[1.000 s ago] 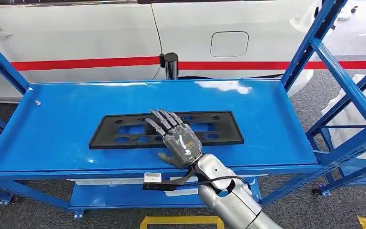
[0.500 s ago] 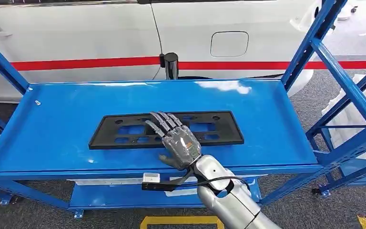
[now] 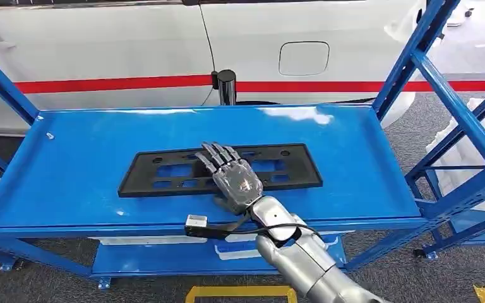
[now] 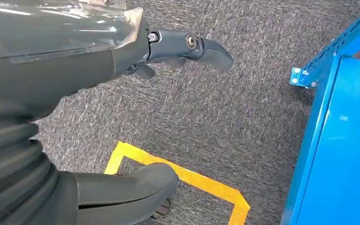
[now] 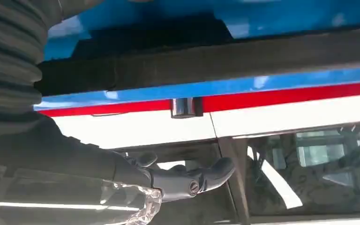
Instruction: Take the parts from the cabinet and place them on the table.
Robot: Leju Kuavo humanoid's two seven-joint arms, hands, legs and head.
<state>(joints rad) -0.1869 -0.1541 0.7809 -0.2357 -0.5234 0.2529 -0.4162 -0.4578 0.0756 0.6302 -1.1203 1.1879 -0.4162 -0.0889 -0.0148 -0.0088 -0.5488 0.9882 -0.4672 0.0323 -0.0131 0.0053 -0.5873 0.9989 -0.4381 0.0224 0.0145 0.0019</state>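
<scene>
My right hand [image 3: 237, 181] lies flat, fingers stretched and apart, over the middle of the black plate frame [image 3: 164, 172], just below the centre of the head view. It holds nothing; whether the fingertips press the part or hover just above it I cannot tell. The thumb sits off the frame's near edge, over the blue shelf [image 3: 69, 164].

The frame lies flat on that shelf, long side running left to right across the middle of the picture, slightly nearer the front lip than the back. It is a thin, open piece with several rectangular cut-outs and small holes along its upper rail.

I judge it light and fairly stiff, likely moulded plastic, though long enough to flex or sag if lifted by one end. Its surface looks smooth, and so does the painted shelf, so it may slide rather than rise if I only press down. The best hold, I think, is at the middle: fingers hooked through a central cut-out or over the far rail, thumb under the near edge, so the weight balances on both sides.

My left hand [image 4: 136, 187] hangs over grey carpet and a corner of yellow floor tape [image 4: 197, 180], fingers loosely extended and apart, gripping nothing.
</scene>
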